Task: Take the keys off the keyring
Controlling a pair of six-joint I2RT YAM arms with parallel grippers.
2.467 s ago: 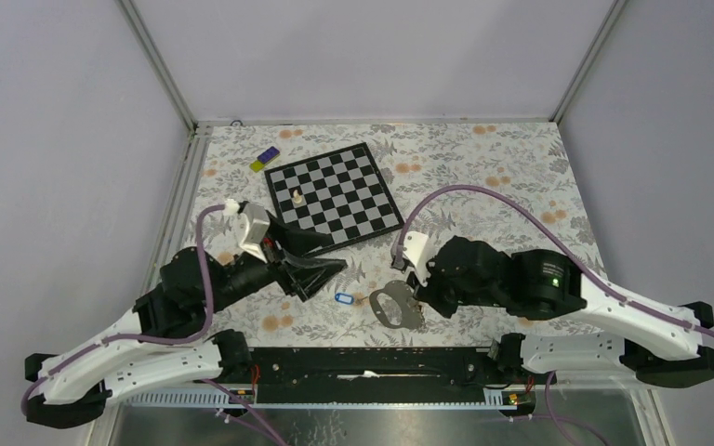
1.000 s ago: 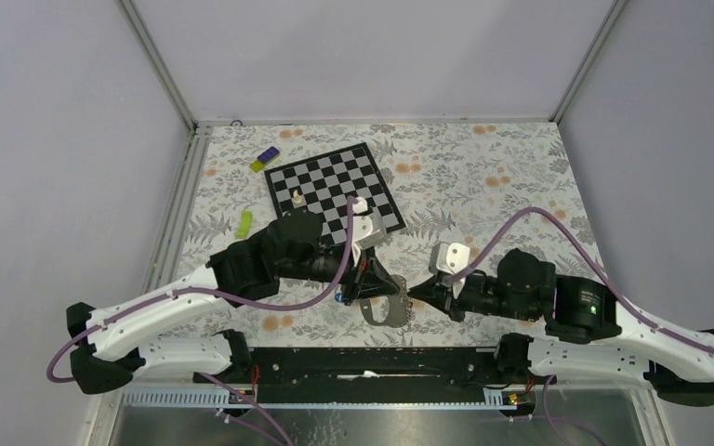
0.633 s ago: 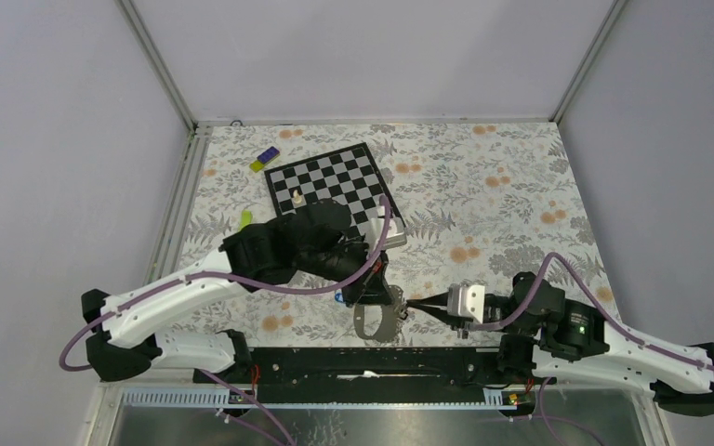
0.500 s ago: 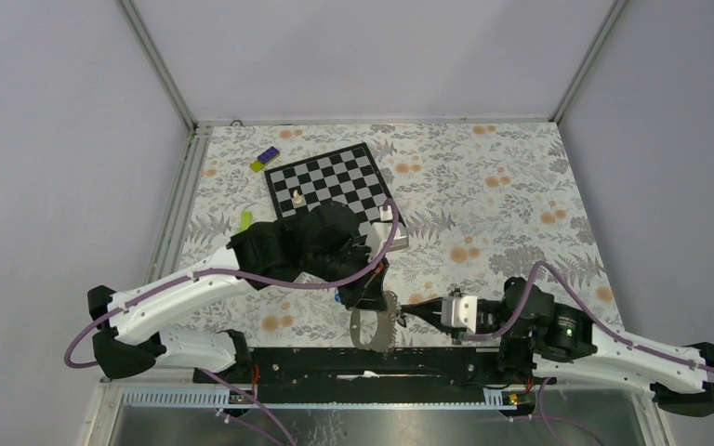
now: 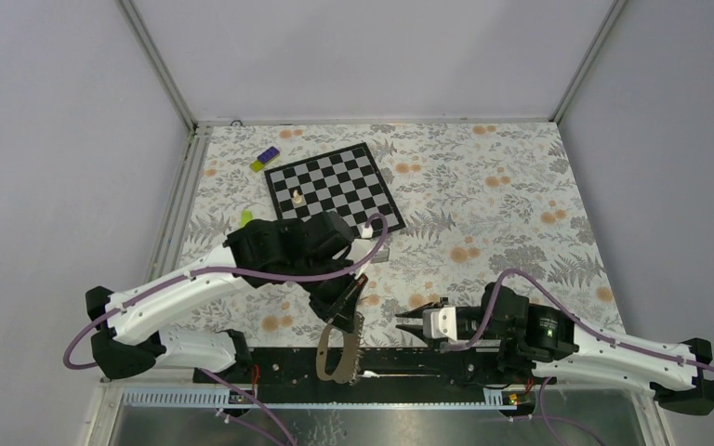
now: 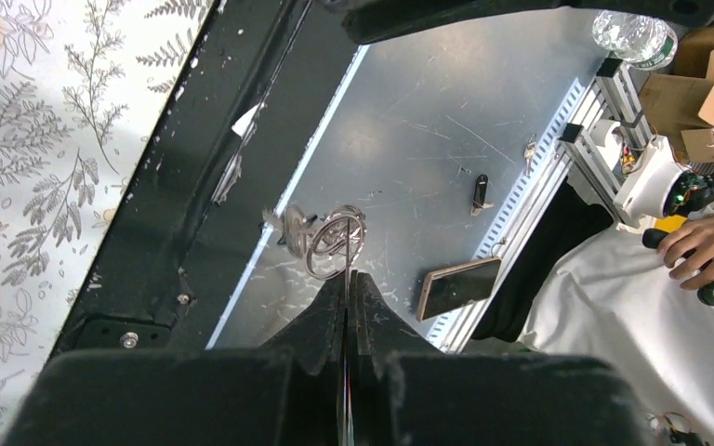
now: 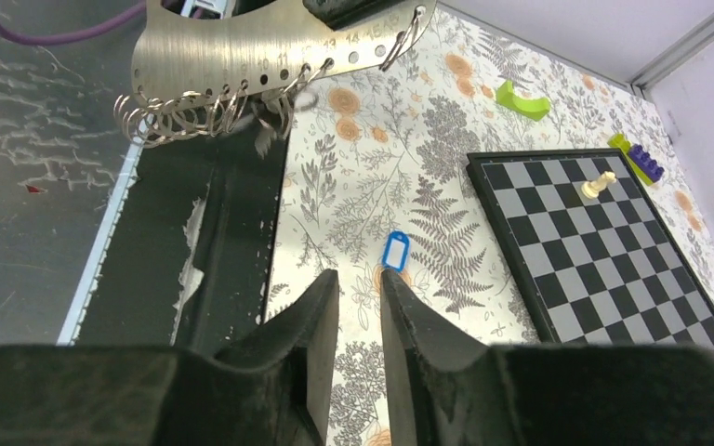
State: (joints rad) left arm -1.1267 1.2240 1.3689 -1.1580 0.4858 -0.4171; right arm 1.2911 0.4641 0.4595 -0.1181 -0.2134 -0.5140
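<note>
Since half a second ago, left gripper is swinging a ring-hung steel plate over the near rail; right gripper is retreating. Left wrist: fingers are pinching that plate edge-on. Right wrist: parted fingers are holding nothing; blue key tag is lying on tablecloth.

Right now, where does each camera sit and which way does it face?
Top external: overhead from behind, looking down on the table; left arm, right arm show.
Left wrist: looks down past the near edge; its shut fingers pinch the ringed plate.
Right wrist: faces the chessboard; its parted fingers show.
Both wrists share the ringed plate.
</note>
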